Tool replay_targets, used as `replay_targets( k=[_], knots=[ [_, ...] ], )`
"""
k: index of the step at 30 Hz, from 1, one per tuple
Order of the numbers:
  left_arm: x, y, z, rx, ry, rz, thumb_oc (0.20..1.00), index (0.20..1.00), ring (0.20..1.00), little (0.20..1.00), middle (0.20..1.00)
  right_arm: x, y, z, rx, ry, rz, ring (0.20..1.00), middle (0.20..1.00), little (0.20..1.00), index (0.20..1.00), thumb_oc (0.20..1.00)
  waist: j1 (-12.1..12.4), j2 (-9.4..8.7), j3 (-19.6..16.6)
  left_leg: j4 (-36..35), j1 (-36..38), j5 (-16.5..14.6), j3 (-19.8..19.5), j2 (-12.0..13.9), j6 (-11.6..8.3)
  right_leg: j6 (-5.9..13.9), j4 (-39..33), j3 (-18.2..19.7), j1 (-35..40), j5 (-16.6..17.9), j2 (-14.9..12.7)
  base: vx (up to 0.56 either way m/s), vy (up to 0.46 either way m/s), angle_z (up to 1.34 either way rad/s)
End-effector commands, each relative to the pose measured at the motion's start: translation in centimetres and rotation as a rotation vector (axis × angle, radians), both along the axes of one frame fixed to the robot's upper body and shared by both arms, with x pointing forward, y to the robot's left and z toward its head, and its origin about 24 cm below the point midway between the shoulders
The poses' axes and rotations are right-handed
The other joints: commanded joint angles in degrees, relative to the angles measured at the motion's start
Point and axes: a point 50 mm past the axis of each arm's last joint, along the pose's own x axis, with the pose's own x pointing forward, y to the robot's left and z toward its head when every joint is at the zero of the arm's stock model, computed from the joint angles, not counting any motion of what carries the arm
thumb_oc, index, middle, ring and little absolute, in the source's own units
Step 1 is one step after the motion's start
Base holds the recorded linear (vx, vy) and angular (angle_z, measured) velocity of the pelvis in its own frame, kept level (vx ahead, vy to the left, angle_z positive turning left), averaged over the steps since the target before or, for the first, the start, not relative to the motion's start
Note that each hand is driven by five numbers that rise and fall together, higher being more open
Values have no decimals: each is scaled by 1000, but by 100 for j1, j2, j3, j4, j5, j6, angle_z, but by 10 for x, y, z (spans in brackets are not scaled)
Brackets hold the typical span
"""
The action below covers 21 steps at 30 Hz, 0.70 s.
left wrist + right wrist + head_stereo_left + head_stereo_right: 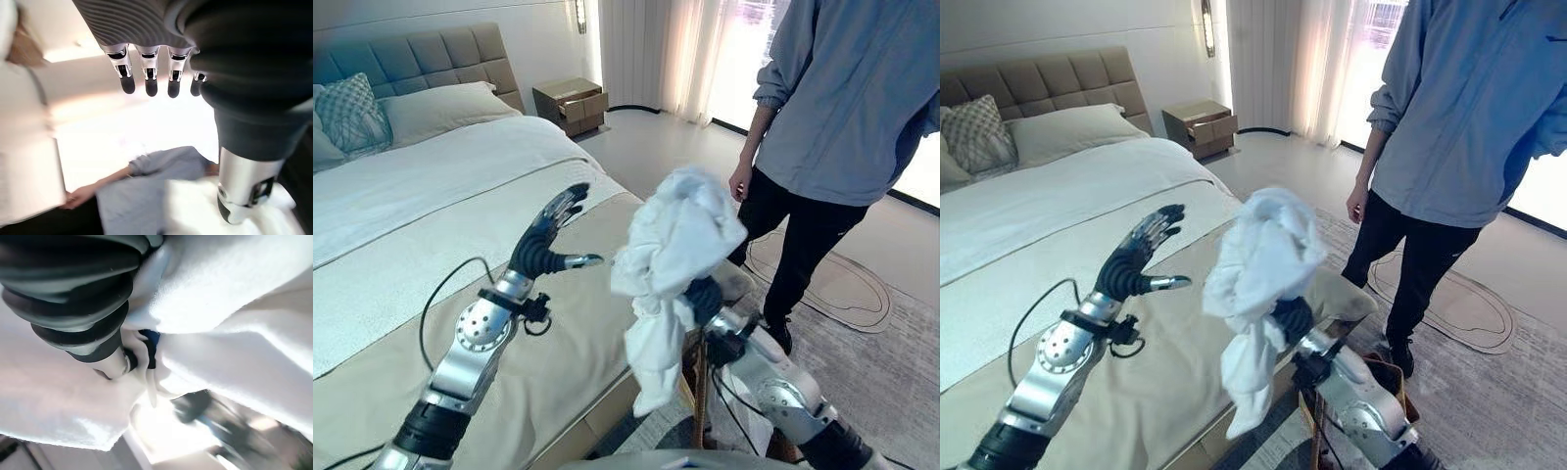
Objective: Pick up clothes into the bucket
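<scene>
Overhead, right hand [703, 297] clutches a crumpled, soft white garment [674, 257].

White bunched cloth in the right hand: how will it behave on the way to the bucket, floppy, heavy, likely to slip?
Likely floppy: the white bunched cloth droops in folds below the right hand, with a tail hanging lower. Probably light for its bulk, since it sits piled over the hand without sagging off. Slipping seems possible: the wrist view shows the thumb pinching just one fold.
</scene>
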Motion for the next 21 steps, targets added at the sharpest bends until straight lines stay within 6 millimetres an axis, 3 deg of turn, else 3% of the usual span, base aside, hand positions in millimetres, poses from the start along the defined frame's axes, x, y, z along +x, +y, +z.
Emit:
replay_targets(
  k=[1, 3, 4, 5, 7, 8, 11, 12, 14, 16, 18, 19, 21],
  knots=[
    [0, 20, -4, 12, -19, 122, 1000, 1000, 1000, 1000, 1000, -2, -17, 42, 85, -222, -126, 200, 200, 200, 200, 200, -52, -210, -38, 363, 193, -620, 155, -154, 115, 114, 84, -52, -221, 140, -56, 0, 0, 0],
    [-8, 30, -24, -1, 57, 184, 1000, 1000, 1000, 1000, 1000, -1, -37, 38, 12, -234, -250, 200, 200, 200, 200, 200, -54, -192, -30, 369, 176, -629, 150, -159, 126, 111, 88, -68, -235, 134, -56, 0, 0, 0],
    [-8, 30, -24, -1, 57, 184, 1000, 1000, 1000, 1000, 1000, -1, -37, 38, 12, -234, -250, 200, 200, 200, 200, 200, -53, -192, -31, 369, 175, -629, 150, -159, 126, 111, 88, -68, -235, 134, -56, 0, 0, 0],
    [-16, 38, -45, -16, 143, 234, 1000, 1000, 1000, 1000, 1000, -1, -55, 33, -57, -234, -362, 200, 200, 200, 200, 200, -57, -175, -12, 375, 159, -634, 141, -166, 136, 110, 96, -88, -251, 132, -63, 0, 0, 0],
    [-19, 40, -53, -21, 179, 249, 1000, 1000, 1000, 1000, 1000, -1, -61, 29, -69, -224, -402, 200, 200, 200, 200, 200, -56, -164, 1, 377, 148, -634, 139, -169, 140, 110, 97, -94, -256, 131, -68, 0, 0, 0],
    [-26, 47, -73, -32, 263, 292, 1000, 1000, 1000, 1000, 1000, 0, -76, 21, -132, -205, -507, 200, 200, 200, 200, 200, -57, -135, 43, 401, 111, -633, 124, -178, 151, 111, 123, -111, -288, 129, -80, 0, 0, 0],
    [-36, 55, -98, -30, 369, 347, 1000, 1000, 1000, 1000, 1000, 1, -98, 6, -251, -161, -651, 200, 200, 200, 200, 200, -43, -97, 140, 457, -8, -619, 73, -206, 162, 108, 176, -141, -381, 129, -90, -37, 5, 1],
    [-36, 55, -98, -30, 369, 347, 1000, 1000, 1000, 1000, 1000, 1, -98, 6, -251, -161, -651, 200, 200, 200, 200, 200, -43, -97, 139, 459, -10, -619, 73, -206, 162, 108, 178, -142, -384, 129, -91, -106, -2, 4],
    [-44, 60, -125, -32, 481, 418, 1000, 1000, 1000, 1000, 1000, 6, -120, -13, -349, -80, -813, 200, 200, 200, 200, 200, -11, -49, 388, 608, -276, -583, -6, -250, 174, 101, 308, -174, -618, 139, -129, -171, -8, 7],
    [-48, 62, -139, -29, 536, 466, 1000, 1000, 1000, 1000, 1000, 11, -135, -24, -393, -20, -915, 200, 200, 200, 200, 200, 15, 1, 596, 791, -557, -576, -80, -304, 183, 85, 482, -181, -870, 125, -155, -185, -14, 11],
    [-56, 63, -164, -48, 642, 552, 1000, 1000, 1000, 1000, 1000, 16, -148, -41, -369, 84, -1012, 200, 200, 200, 200, 200, 38, 71, 891, 1139, -928, -621, -158, -357, 195, 54, 868, -210, -1257, 55, -216, -183, -11, 16],
    [-55, 63, -164, -48, 640, 552, 1000, 1000, 1000, 1000, 1000, 17, -149, -41, -368, 82, -1012, 200, 200, 200, 200, 200, 31, 70, 869, 1140, -973, -598, -164, -364, 197, 55, 864, -216, -1297, 75, -223, -174, 7, 24],
    [-74, 63, -199, -41, 822, 670, 1000, 1000, 1000, 1000, 1000, 21, -163, -58, -354, 202, -1125, 200, 200, 200, 200, 200, 60, 179, 1212, 1624, -1409, -700, -296, -447, 256, -30, 1445, -210, -1723, -93, -305, -102, 6, 22]
  ],
)
